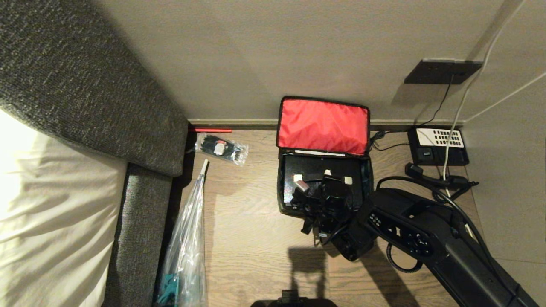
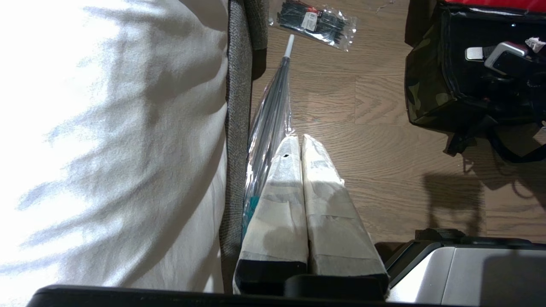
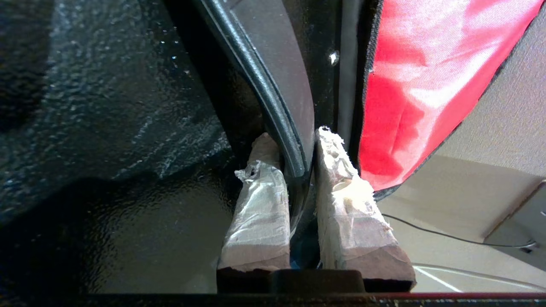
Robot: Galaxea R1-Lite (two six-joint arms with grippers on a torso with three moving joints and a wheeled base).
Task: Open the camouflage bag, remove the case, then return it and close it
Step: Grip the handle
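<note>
Right hand (image 3: 298,179) pinches case (image 3: 106,106) edge inside open camouflage bag (image 1: 323,124).

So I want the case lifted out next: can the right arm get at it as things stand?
Probably yes: the camouflage bag has its lid open, and the right tool sits inside it, pinching a black edge, likely the case.

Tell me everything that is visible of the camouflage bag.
The camouflage bag is a boxy soft fabric bag standing on the wooden floor near the wall. Its lid is open and upright, showing red lining. A black case fills the inside. The right pincer reaches into it, closed on a black edge inside.
</note>
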